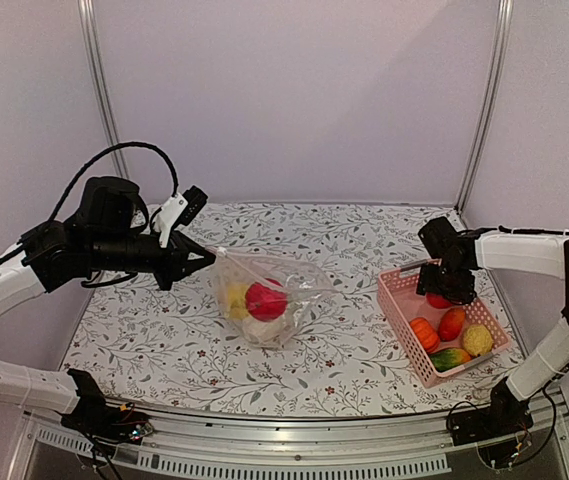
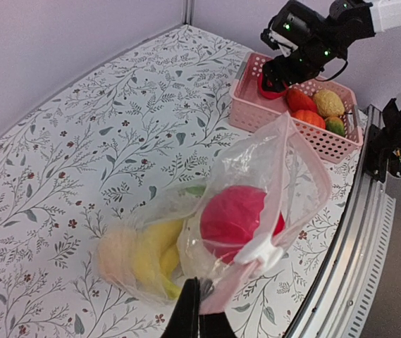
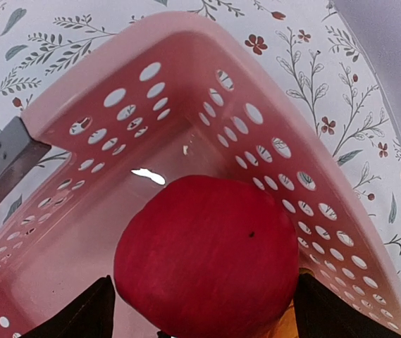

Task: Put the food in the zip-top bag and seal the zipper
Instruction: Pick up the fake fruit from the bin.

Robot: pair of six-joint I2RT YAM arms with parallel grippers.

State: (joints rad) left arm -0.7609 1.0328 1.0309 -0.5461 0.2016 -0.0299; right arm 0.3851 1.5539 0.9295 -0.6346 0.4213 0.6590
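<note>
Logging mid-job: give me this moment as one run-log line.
left pincer: shut on zip-top bag edge | right pincer: open, astride red fruit in pink basket | bagged: banana | zipper: unsealed

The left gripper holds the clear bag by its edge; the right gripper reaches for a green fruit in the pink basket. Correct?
No. The right wrist view shows the right gripper reaching for a red round fruit, not a green one, in the pink basket. The rest is right: the left gripper holds the clear bag by its edge.
</note>
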